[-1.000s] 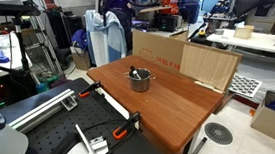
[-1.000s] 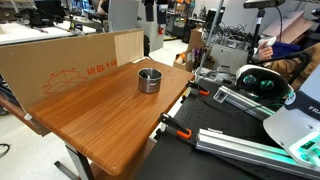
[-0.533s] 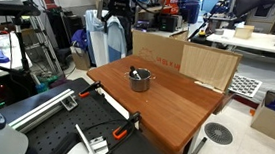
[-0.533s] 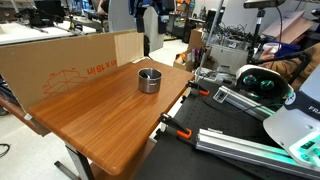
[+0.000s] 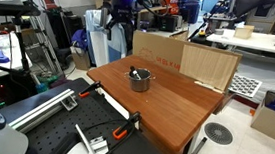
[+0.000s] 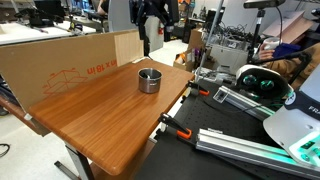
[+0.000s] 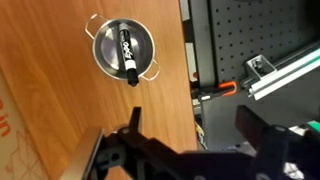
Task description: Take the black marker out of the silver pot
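The silver pot (image 7: pixel 124 50) stands on the wooden tabletop near its far edge and shows in both exterior views (image 5: pixel 139 81) (image 6: pixel 149 81). The black marker (image 7: pixel 126 52) lies inside it, dark with a whitish label, one end resting over the rim. In an exterior view its end pokes above the rim (image 5: pixel 135 74). My gripper (image 7: pixel 192 125) is open and empty. It hangs high above the table edge, well apart from the pot, and shows in both exterior views (image 5: pixel 119 21) (image 6: pixel 150 28).
A cardboard sheet (image 5: pixel 209 63) (image 6: pixel 70 60) stands along one edge of the wooden table (image 5: pixel 175 105) (image 6: pixel 90 115). Black perforated boards with metal rails and orange clamps (image 7: pixel 235 88) lie beside the table. Lab benches and equipment surround it.
The arm has come down and shifted slightly toward the table, so more of the gripper shows in both exterior views. The pot and marker have not moved.
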